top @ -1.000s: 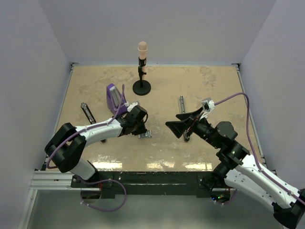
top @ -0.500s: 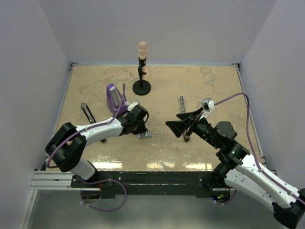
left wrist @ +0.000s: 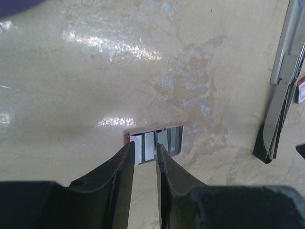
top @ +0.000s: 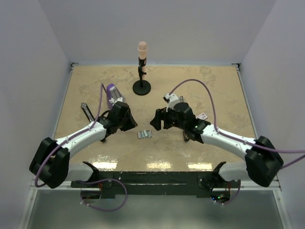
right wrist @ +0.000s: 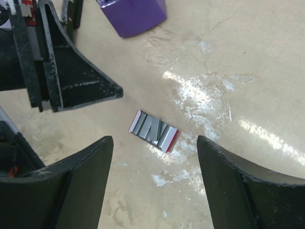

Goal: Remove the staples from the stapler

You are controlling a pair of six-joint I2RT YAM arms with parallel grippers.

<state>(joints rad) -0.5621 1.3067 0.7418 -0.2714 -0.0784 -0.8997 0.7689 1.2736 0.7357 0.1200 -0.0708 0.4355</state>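
Several silver-grey staples (top: 144, 134) lie as short strips in a small open white box with a red edge, on the table between my two grippers. In the left wrist view the staples (left wrist: 162, 140) sit just past my left gripper (left wrist: 144, 149), whose fingers stand a narrow gap apart with only table between them. My right gripper (right wrist: 155, 142) hangs wide open above the staples (right wrist: 153, 130) and touches nothing. The stapler (left wrist: 282, 81), a slim black and grey bar, lies to the right. From above, the right arm covers most of the stapler (top: 187, 138). Left gripper (top: 129, 125) and right gripper (top: 158, 125) face each other.
A purple object (top: 111, 93) stands behind the left gripper, and a slim black bar (top: 87, 112) lies left of it. A black stand with a pink top (top: 141, 67) is at the back centre. A small pink-and-white card (top: 202, 116) lies beside the stapler.
The right arm has swung in from the right to the centre, over the stapler, and its jaws have narrowed somewhat. The left gripper has drawn back to the left, away from the staples.
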